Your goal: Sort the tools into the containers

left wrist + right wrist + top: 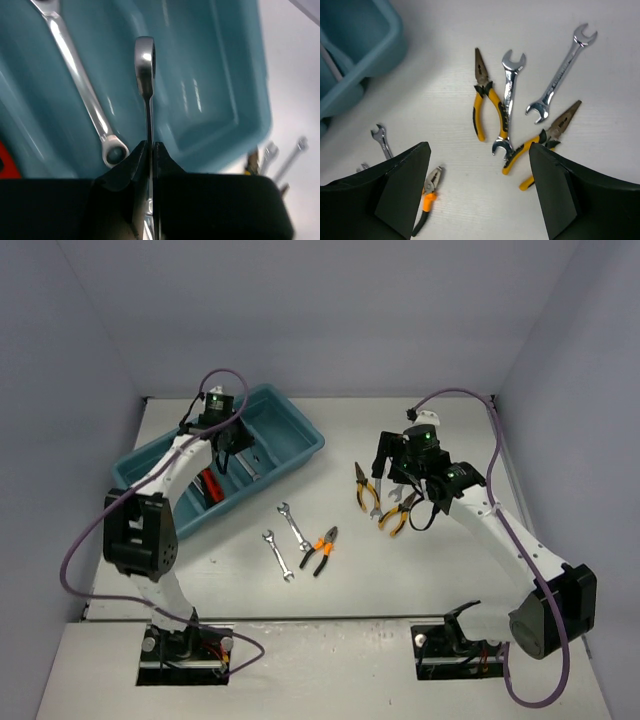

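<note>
Tools mostly lie unsorted across the table. Our left gripper pinches a wrench over the tray; our right gripper gapes.

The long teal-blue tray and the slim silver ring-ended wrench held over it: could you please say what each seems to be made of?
The long teal-blue tray looks like moulded plastic, smooth and semi-glossy: uniform colour, rounded corners, soft light streaks. The slim silver ring-ended wrench is likely steel, polished or chrome-plated: bright mirror-like highlights on its head.
</note>
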You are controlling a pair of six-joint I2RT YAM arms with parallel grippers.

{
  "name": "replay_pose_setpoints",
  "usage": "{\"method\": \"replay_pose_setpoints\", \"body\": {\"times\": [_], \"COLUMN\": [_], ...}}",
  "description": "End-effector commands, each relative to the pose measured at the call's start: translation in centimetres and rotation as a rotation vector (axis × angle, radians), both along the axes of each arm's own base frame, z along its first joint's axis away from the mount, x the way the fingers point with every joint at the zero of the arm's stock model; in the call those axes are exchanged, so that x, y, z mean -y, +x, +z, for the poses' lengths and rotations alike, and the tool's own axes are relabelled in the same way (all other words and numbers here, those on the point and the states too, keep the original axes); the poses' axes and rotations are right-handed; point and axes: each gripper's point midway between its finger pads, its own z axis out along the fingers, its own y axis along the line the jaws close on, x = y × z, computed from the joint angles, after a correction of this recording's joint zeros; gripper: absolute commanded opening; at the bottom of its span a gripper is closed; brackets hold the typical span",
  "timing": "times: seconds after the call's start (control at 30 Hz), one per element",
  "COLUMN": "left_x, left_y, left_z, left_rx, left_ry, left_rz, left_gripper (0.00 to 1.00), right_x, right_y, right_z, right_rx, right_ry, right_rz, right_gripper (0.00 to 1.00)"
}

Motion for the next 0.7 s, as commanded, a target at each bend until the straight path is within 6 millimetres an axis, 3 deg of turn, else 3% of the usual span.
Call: {"method": "replay_pose_setpoints", "body": {"times": [0.0, 0.17, 0.23, 0.33, 0.5, 0.67], "left_x": [-1.7, -2.8, -3.0, -3.0, -3.8, -2.7], "left_y": [2.7, 3.3, 3.2, 2.6, 0.1, -5.1], "left_z": [-0.5, -1.2, -0.4, 1.4, 4.7, 6.4], "left_rx": [-0.029, -0.056, -0.038, -0.009, 0.042, 0.045], "left_ry": [0.028, 0.055, 0.06, 0.063, 0.109, 0.153], "left_rz": [0.077, 0.111, 0.116, 0.106, 0.096, 0.022], "left_gripper": [0.1, 0.36, 0.51, 0.63, 0.67, 0.67], "right_x": [1.3, 1.4, 1.3, 1.2, 1.0, 0.7], "right_y": [0.1, -0.3, -0.3, -0.1, 0.4, 0.8], "right_z": [0.5, -0.6, -0.9, -1.6, -2.6, -3.8], "right_rx": [0.043, 0.022, 0.014, -0.002, -0.029, -0.062], "right_ry": [-0.047, -0.067, -0.073, -0.092, -0.118, -0.128], "right_rz": [-0.017, 0.003, 0.01, 0.025, 0.038, 0.037], "right_gripper": [0.78, 0.78, 0.78, 0.78, 0.78, 0.77]}}
